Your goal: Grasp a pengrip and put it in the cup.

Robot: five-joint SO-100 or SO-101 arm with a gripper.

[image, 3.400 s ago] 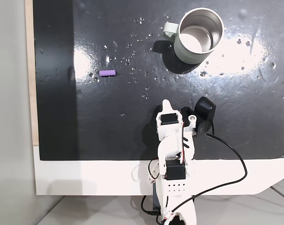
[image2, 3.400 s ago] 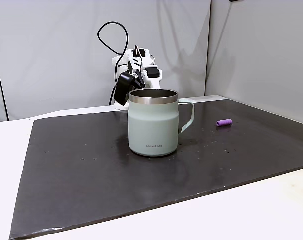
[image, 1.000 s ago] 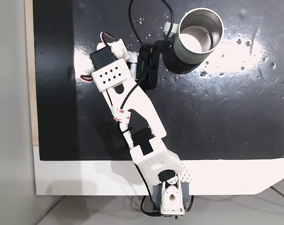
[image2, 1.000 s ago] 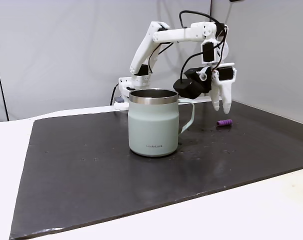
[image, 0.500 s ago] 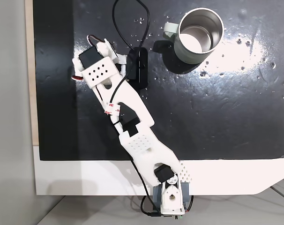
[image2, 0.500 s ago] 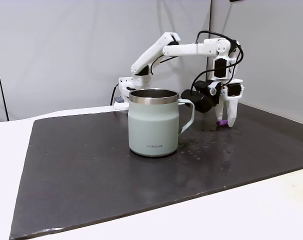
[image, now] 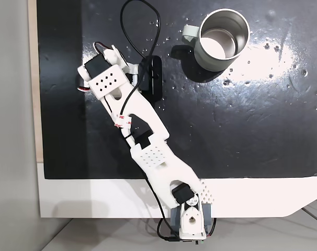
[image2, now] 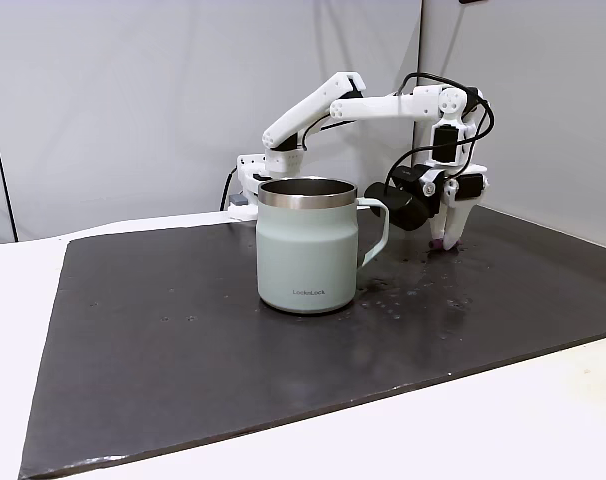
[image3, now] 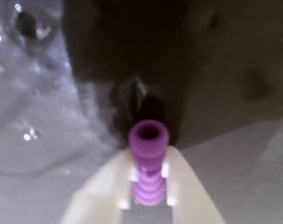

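The cup (image: 222,41) is seen empty; small lettering on its wall (image2: 307,293) is too blurred to read. The pengrip (image3: 149,169) is pinched by the gripper (image3: 148,196).

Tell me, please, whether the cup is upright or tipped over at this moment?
Upright. In a fixed view the cup stands on its base on the black mat, steel rim level and uppermost; from above, its open mouth faces straight up.

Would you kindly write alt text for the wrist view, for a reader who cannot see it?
A small light-purple ribbed tube, the pengrip, sits between the two pale claw fingers rising from the bottom edge, its open end facing the camera. Behind it lies a blurred, glossy black mat with scattered shiny specks.
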